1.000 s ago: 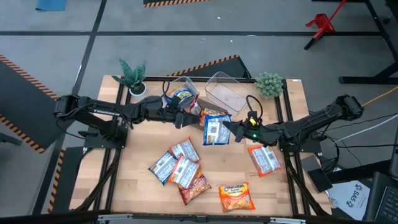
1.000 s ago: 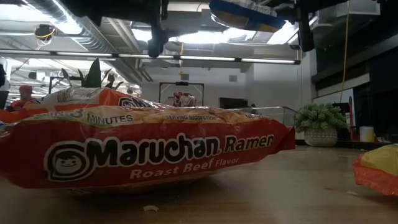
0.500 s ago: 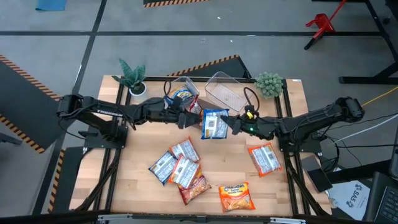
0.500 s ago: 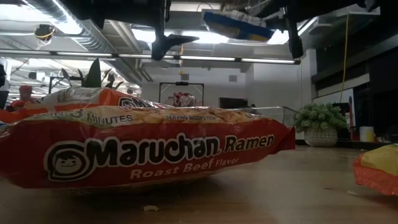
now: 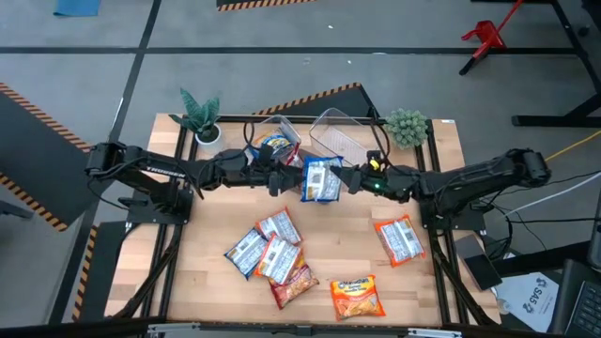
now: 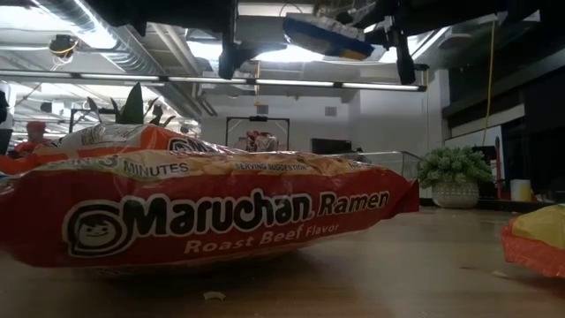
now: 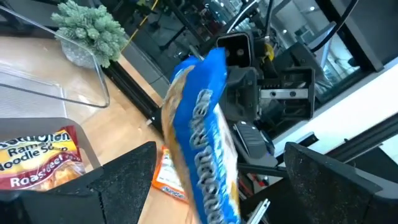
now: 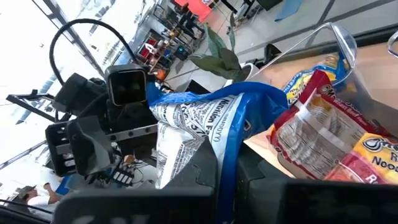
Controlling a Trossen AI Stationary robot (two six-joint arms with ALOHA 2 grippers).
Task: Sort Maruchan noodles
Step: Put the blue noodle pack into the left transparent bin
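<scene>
Maruchan noodles lie in several places on the wooden table (image 5: 441, 272), and one blue packet (image 5: 321, 180) hangs in the air at mid-table, between the two arms. Every place below is given relative to that blue packet.

The right gripper (image 5: 346, 179) has its fingers closed on the side of the blue packet nearest the right arm; the right wrist view shows the blue wrapper (image 8: 217, 118) pinched between its two dark fingers. The left gripper (image 5: 288, 179) is just beside the packet's opposite side with its fingers spread apart, the wrapper (image 7: 202, 137) standing between them in the left wrist view; whether they touch it cannot be told.

Just behind the packet, toward the far edge of the table, stand two clear bins. One bin (image 5: 293, 132) holds noodle packets in yellow and orange (image 5: 274, 145); the other bin (image 5: 340, 143) sits beside it, closer to a round green plant (image 5: 407, 126). A spiky potted plant (image 5: 200, 115) stands well apart on the left arm's side.

Nearer the front edge, a cluster of red-and-white packets (image 5: 268, 246) overlaps, with an orange packet (image 5: 357, 296) beside them. Another red-and-white packet (image 5: 399, 238) lies near the right arm's base. In the low view a red Roast Beef packet (image 6: 203, 212) fills the foreground.
</scene>
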